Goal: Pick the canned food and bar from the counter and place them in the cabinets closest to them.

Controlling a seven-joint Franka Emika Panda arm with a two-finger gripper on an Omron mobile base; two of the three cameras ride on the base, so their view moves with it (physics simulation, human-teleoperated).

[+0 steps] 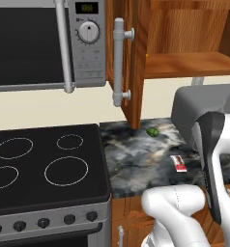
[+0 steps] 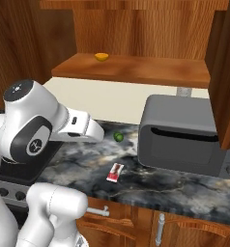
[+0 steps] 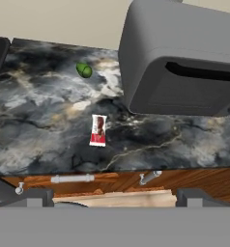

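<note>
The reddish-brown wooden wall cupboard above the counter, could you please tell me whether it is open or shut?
Open: the reddish-brown wooden wall cupboard shows its shelf, and its door with the grey bar handle is swung out edge-on.

Bar (image 1: 179, 163) flat on counter (image 1: 131, 164), green fruit (image 1: 153, 131) near; cabinet (image 1: 184, 43) open.

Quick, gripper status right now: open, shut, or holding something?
Gripper: open and empty, above the counter's front edge; the bar lies untouched on the stone.

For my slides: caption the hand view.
Open gripper above the counter; bar lies in front of lime, left of toaster.
</note>
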